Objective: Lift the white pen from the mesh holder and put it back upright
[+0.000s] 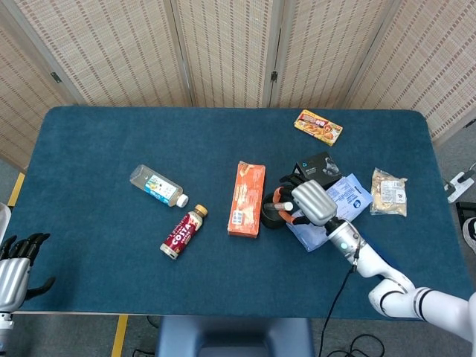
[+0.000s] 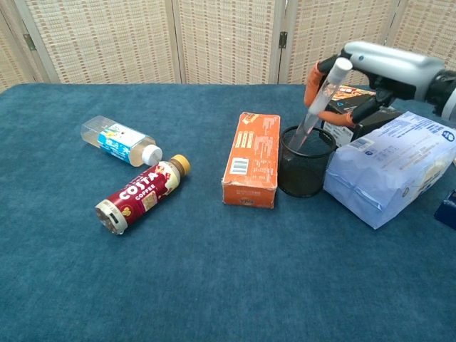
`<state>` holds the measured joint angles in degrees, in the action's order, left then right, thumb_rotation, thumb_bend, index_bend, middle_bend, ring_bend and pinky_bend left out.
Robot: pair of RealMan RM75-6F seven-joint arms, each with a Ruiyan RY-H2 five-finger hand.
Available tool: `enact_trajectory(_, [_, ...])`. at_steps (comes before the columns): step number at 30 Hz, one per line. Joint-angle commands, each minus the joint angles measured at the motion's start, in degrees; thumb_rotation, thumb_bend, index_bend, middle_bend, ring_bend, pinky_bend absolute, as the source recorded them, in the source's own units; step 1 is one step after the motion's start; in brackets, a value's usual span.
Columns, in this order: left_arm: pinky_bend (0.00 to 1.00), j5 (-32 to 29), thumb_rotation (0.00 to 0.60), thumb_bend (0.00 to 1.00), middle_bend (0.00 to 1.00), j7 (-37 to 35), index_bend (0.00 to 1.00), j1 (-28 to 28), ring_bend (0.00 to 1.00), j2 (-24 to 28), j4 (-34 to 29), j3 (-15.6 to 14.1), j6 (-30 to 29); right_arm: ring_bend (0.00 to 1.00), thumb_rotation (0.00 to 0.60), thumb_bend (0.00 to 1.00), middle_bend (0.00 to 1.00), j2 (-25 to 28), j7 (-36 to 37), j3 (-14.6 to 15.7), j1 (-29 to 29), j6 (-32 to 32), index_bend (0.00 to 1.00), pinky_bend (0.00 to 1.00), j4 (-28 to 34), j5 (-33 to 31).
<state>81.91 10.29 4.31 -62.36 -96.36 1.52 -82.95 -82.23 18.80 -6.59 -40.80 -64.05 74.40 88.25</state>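
Above the holder [image 2: 306, 171], the right hand [image 2: 370, 78] pinches the pen [image 2: 319, 106], tilted, its tip inside the rim; left hand [image 1: 15, 268] open.

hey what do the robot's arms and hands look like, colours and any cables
The right hand has a silver-grey shell, dark fingers and orange fingertips. Its arm is glossy white with black joint rings, a green light at the wrist and a black cable hanging below. The left hand is silver-grey with black fingers.
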Motion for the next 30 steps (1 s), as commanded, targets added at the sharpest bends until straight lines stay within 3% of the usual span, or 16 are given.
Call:
enact_trajectory(1, [0.12, 0.31, 0.600, 0.25, 0.19, 0.17, 0.18, 0.07, 0.20, 0.10, -0.28, -0.01, -0.13, 0.23, 0.600, 0.35, 0.49, 1.42, 9.87, -2.42, 3.39, -5.16, 0.70, 0.20, 2.36, -2.20])
enact_trajectory(10, [0.12, 1.53, 0.600, 0.25, 0.19, 1.10, 0.18, 0.49, 0.20, 0.28, -1.41, -0.10, -0.24, 0.26, 0.600, 0.35, 0.50, 7.54, 36.37, -4.96, 8.15, -4.67, 0.70, 0.21, 11.68, -7.52])
enact_trajectory(14, [0.12, 1.98, 0.600, 0.25, 0.19, 1.40, 0.18, 0.60, 0.20, 0.33, -1.70, -0.27, -0.18, 0.27, 0.600, 0.35, 0.51, 10.30, 41.78, -4.87, 8.89, -2.39, 0.70, 0.21, 12.99, -7.86])
enact_trajectory(18, [0.12, 1.93, 0.600, 0.25, 0.19, 1.60, 0.18, 0.62, 0.20, 0.44, -1.88, -0.37, -0.02, 0.27, 0.600, 0.35, 0.52, 11.27, 34.56, -4.99, 9.26, -3.11, 0.70, 0.21, 12.12, -7.83])
enact_trajectory(26, [0.12, 1.79, 0.600, 0.25, 0.19, 1.61, 0.18, 0.74, 0.20, 0.38, -1.80, -0.46, 0.30, 0.27, 0.600, 0.35, 0.52, 13.27, 11.34, -5.35, 8.55, -2.80, 0.70, 0.22, 13.55, -9.58])
enact_trajectory(30, [0.12, 1.61, 0.600, 0.25, 0.19, 1.51, 0.18, 0.73, 0.20, 0.35, -1.73, -0.45, 0.38, 0.27, 0.600, 0.35, 0.52, 14.30, 4.96, -5.27, 8.18, -1.52, 0.70, 0.22, 15.65, -10.53])
